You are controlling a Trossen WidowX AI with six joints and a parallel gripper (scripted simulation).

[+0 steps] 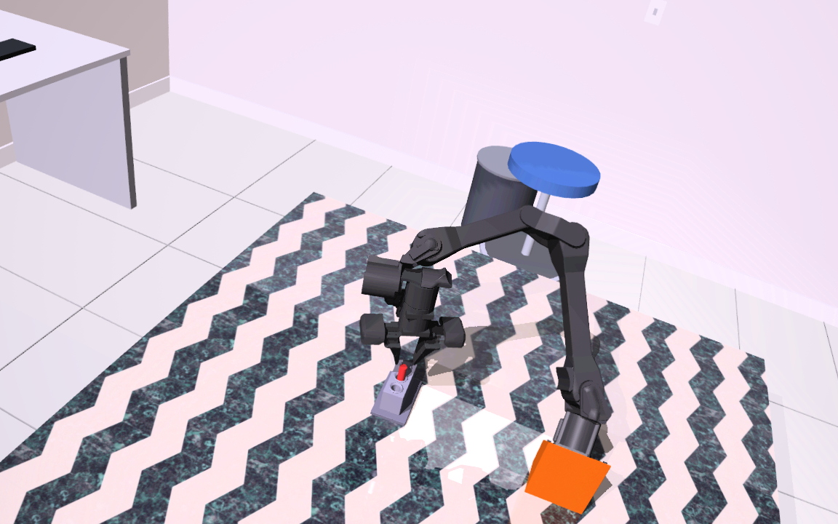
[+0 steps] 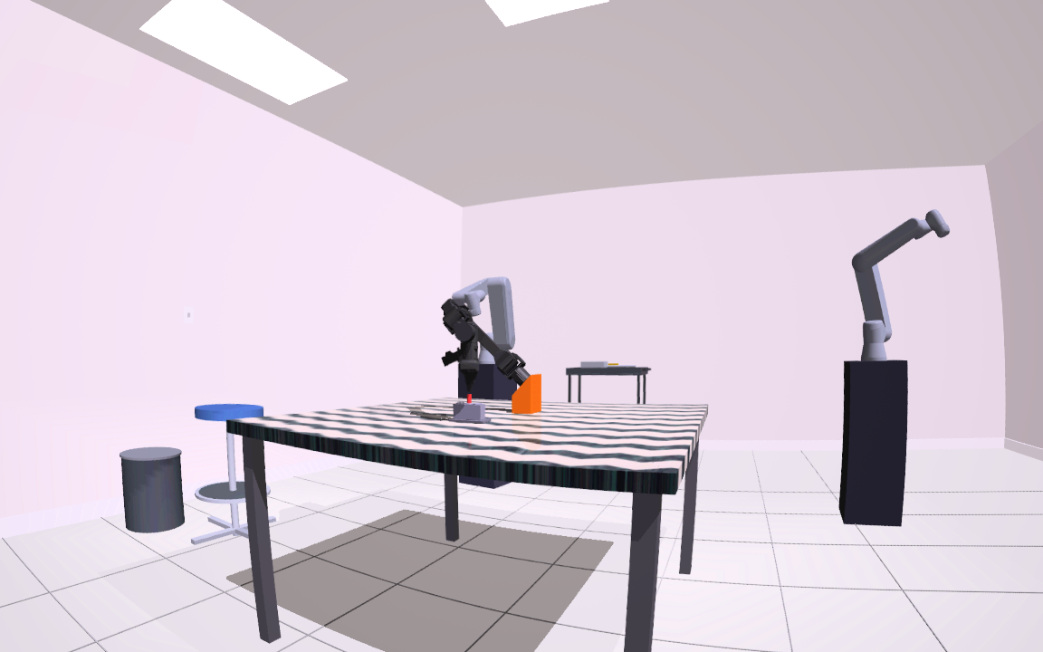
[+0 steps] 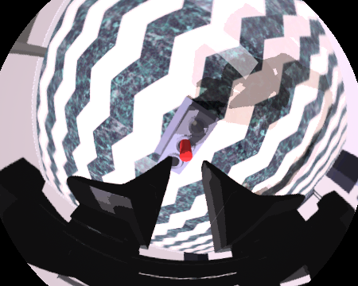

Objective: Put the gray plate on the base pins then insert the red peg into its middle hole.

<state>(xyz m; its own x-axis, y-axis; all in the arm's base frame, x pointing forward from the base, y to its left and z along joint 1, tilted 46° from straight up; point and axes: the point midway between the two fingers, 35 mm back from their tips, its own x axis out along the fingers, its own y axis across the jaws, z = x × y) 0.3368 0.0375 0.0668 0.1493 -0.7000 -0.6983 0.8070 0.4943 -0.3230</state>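
Note:
The gray plate (image 1: 391, 399) (image 3: 173, 150) lies flat on the base (image 1: 388, 415) (image 3: 175, 123), which shows as a rim around the foot of the block. The pins are hard to make out in the outer holes. The red peg (image 1: 402, 372) (image 2: 468, 397) (image 3: 185, 150) stands in the middle hole, with its top part sticking out; how deep it sits is hidden. My gripper (image 1: 406, 361) (image 2: 469, 392) (image 3: 187, 162) is directly above the peg, pointing down. Its fingers are apart on both sides of the peg top, with gaps showing in the wrist view.
The plate and base stand on a zigzag-patterned table (image 1: 246, 364) (image 2: 590, 442). An orange block (image 1: 567, 477) (image 2: 527, 396) is at my arm's foot, right of the plate. A blue stool (image 1: 553, 166) (image 2: 228, 411) and a dark bin (image 1: 499, 188) (image 2: 152, 490) stand beyond the table.

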